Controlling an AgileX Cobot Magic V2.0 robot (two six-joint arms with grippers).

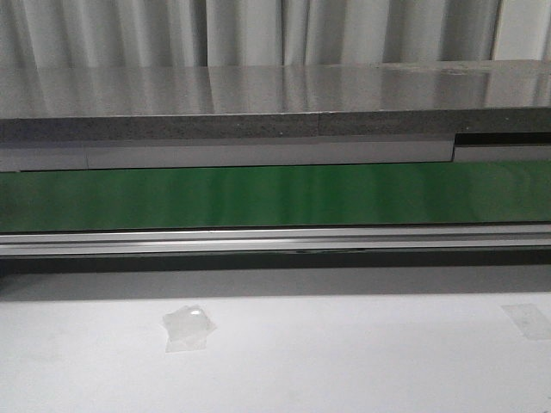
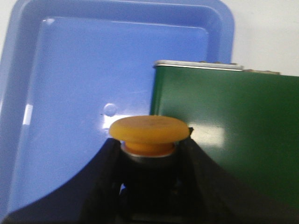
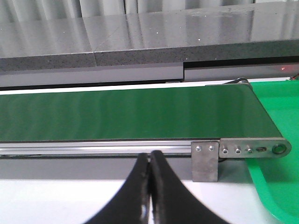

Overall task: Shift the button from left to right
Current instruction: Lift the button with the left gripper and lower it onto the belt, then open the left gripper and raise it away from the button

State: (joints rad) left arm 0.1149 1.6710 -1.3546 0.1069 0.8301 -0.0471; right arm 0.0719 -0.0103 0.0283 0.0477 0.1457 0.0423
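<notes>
- We are gripping the button in our left gripper; its black fingers are pressing against both sides of the body below the yellow-orange cap.
- We are holding it above a blue tray, just beside the end of the green conveyor belt.
- Our right gripper is sitting clenched and empty, fingertips touching, facing the belt's other end, where a green tray is lying.
- In the front view we are seeing the belt and the white table, with a crumpled clear scrap lying on it.
</notes>
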